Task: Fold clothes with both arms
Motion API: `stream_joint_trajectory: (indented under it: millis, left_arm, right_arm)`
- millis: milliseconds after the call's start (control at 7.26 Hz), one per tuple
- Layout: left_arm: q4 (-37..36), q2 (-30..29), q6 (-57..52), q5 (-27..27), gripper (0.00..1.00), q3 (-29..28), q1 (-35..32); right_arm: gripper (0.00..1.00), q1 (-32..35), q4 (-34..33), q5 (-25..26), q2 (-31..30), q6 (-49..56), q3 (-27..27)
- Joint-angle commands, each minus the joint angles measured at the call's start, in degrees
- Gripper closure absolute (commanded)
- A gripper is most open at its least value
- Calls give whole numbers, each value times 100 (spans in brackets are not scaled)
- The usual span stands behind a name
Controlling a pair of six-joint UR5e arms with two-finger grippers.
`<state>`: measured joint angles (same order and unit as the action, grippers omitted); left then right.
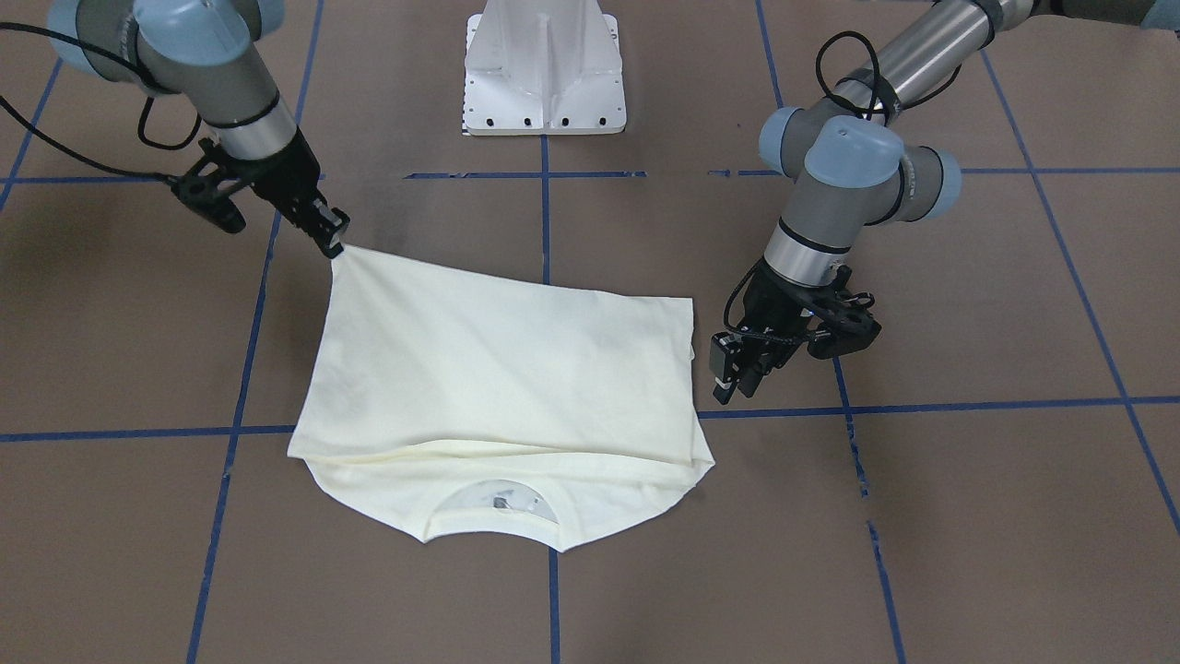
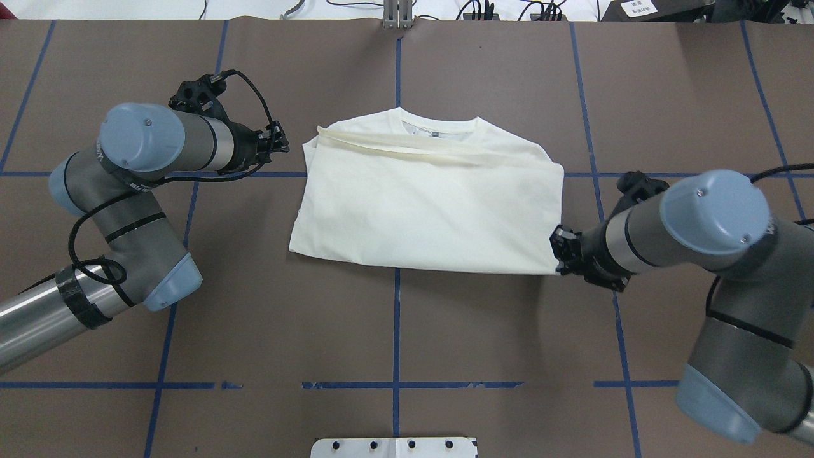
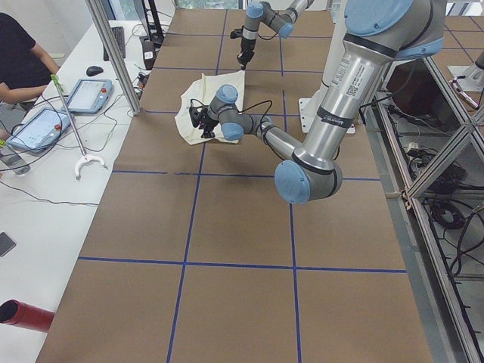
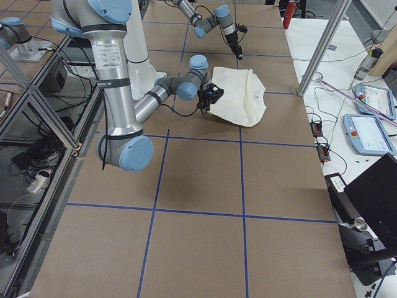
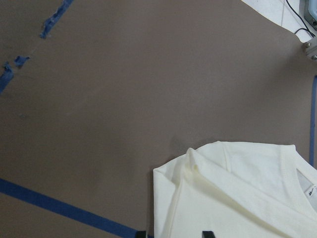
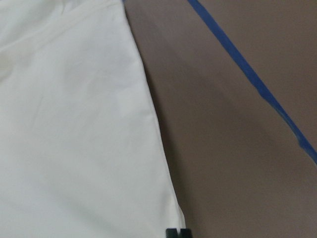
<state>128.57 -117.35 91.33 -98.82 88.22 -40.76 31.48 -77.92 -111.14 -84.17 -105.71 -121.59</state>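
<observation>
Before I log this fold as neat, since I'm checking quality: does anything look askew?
Yes. The shirt lies folded crookedly: the folded-over edge slants across near the collar, and one corner is pulled to a point in the right arm's shut jaws.

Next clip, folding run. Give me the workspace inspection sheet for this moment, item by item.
surface: brown table covering with blue tape grid, flat.
job's things: cream shirt, plain side up, partly folded, collar away from the robot.
clutter: nothing seen.
grippers: right pincer shut on the shirt's near corner; left pincer open, beside the shirt's edge.
cables: black cable looped near the left pincer.
surroundings: white pedestal; side bench with tablets.
</observation>
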Motion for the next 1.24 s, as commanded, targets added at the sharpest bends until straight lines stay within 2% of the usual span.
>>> stream_joint_trajectory:
  millis: [0, 275, 413, 689, 826, 1102]
  left_arm:
    - [-7, 2, 129, -24, 52, 168, 85]
    - [-85, 2, 244, -190, 52, 387, 103]
    - [-225, 2, 436, -391, 50, 623, 182]
    - [-341, 2, 1137, -419, 49, 1011, 733]
    - [-341, -7, 1463, -410, 44, 1047, 1058]
    - [-752, 2, 2281, -341, 42, 1030, 1752]
  right_arm:
    - [100, -1216, 5, -942, -1037, -82, -1276]
    - [100, -2055, -3, -1452, -1075, -73, -1359]
    - [2, -2354, -30, -1411, -1066, -90, -1350]
    - [0, -2383, -39, -1384, -1075, -90, -1245]
    - [0, -2140, -152, -1236, -1057, -99, -1123]
    - [0, -1158, -364, -439, -935, 5, -912]
